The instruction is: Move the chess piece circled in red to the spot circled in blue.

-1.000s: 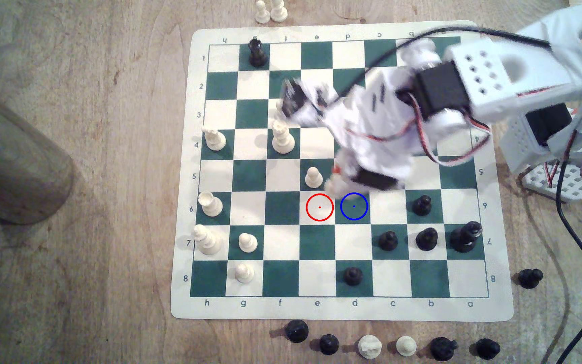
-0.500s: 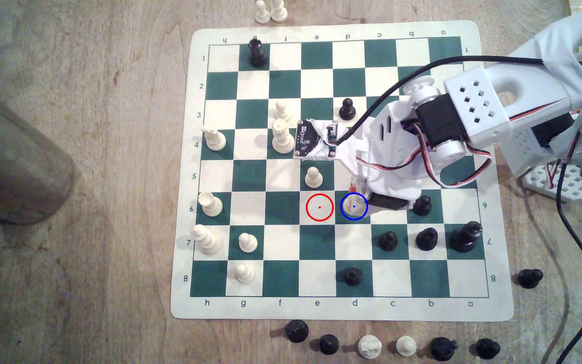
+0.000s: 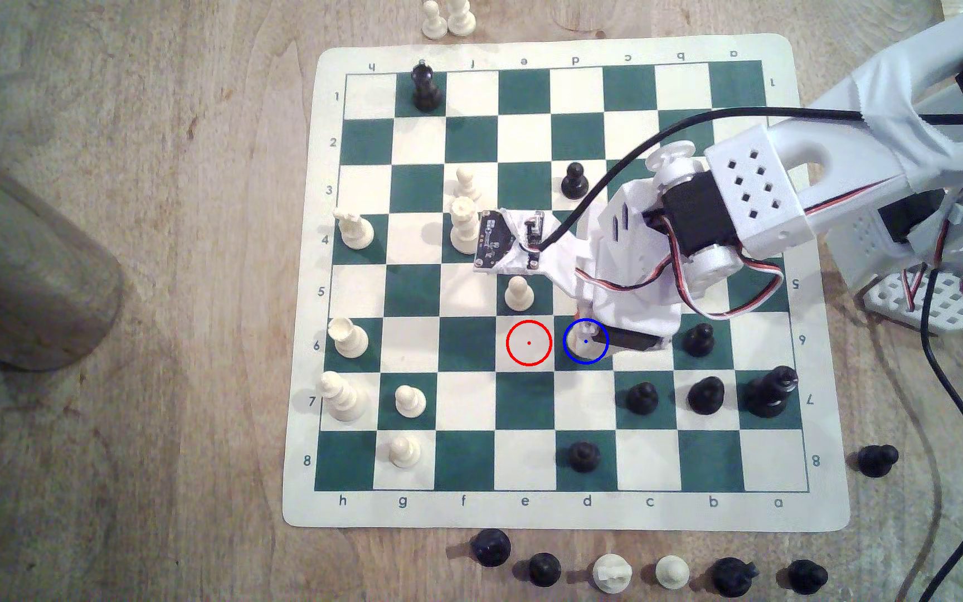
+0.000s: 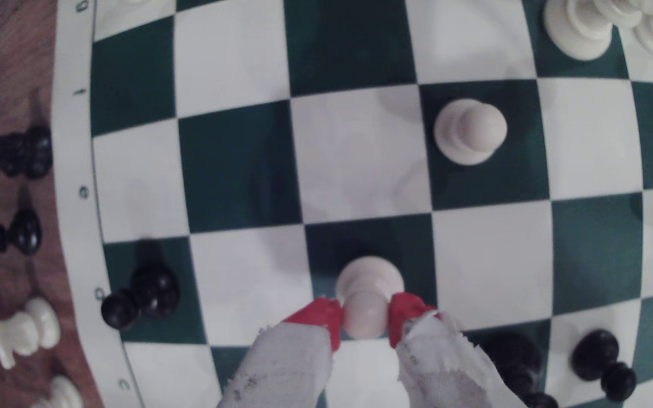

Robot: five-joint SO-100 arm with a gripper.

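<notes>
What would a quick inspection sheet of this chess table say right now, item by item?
Surface: green and white chess mat lying flat on a wooden table.
Job's things: cream pawn stands on the blue-ringed green square; the red-ringed square has no piece on it.
Clutter: other cream and black pieces on the mat; a row of spare pieces off its near edge.
Grippers: gripper has its red tips shut on the pawn's head.
Cables: black cable trails across the table at the exterior view's right.
Surroundings: grey cylinder at the exterior view's left.
</notes>
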